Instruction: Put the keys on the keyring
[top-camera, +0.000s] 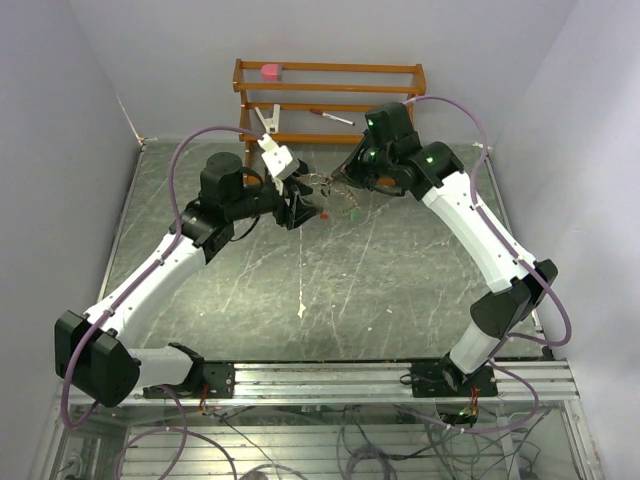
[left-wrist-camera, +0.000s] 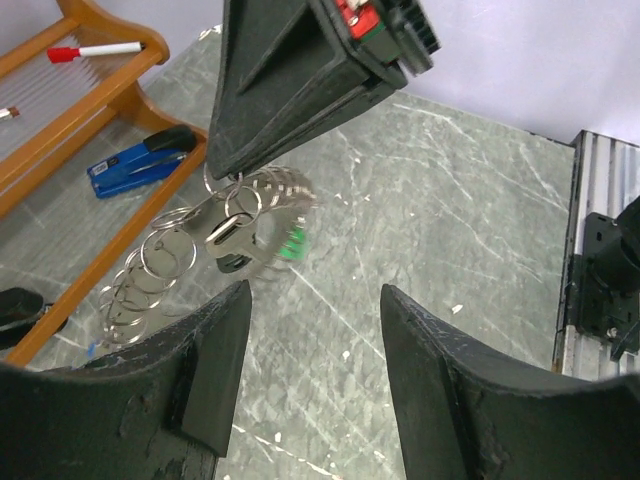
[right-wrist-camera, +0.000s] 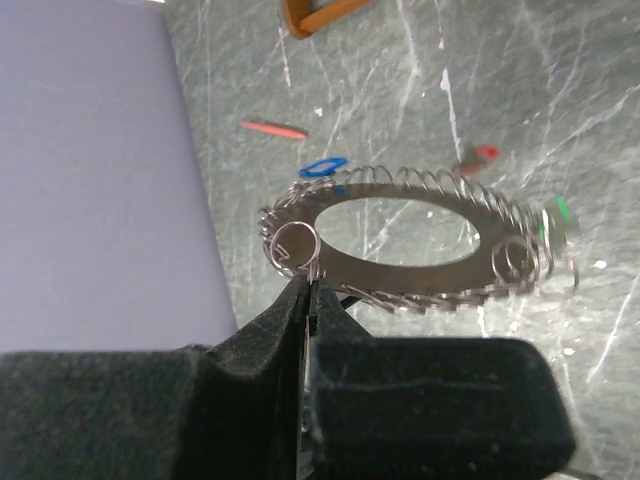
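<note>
My right gripper (right-wrist-camera: 312, 285) is shut on the rim of the keyring (right-wrist-camera: 400, 240), a flat grey ring fringed with small wire loops, and holds it above the table. The ring also shows in the left wrist view (left-wrist-camera: 230, 225), hanging from the right gripper (left-wrist-camera: 300, 80), and in the top view (top-camera: 330, 185). A green-tagged key (right-wrist-camera: 560, 210) hangs blurred at the ring's far end. A red tag (right-wrist-camera: 485, 153) and a blue tag (right-wrist-camera: 322, 166) show by the rim. A silver key (left-wrist-camera: 235, 232) lies against the ring. My left gripper (left-wrist-camera: 315, 300) is open and empty, just short of the ring.
A wooden rack (top-camera: 330, 90) stands at the back with a red-capped pen (left-wrist-camera: 95, 50), a white clip (top-camera: 268, 120) and a pink object (top-camera: 270, 70). A blue stapler (left-wrist-camera: 140, 160) lies beside the rack. A small red stick (right-wrist-camera: 273, 128) lies on the table.
</note>
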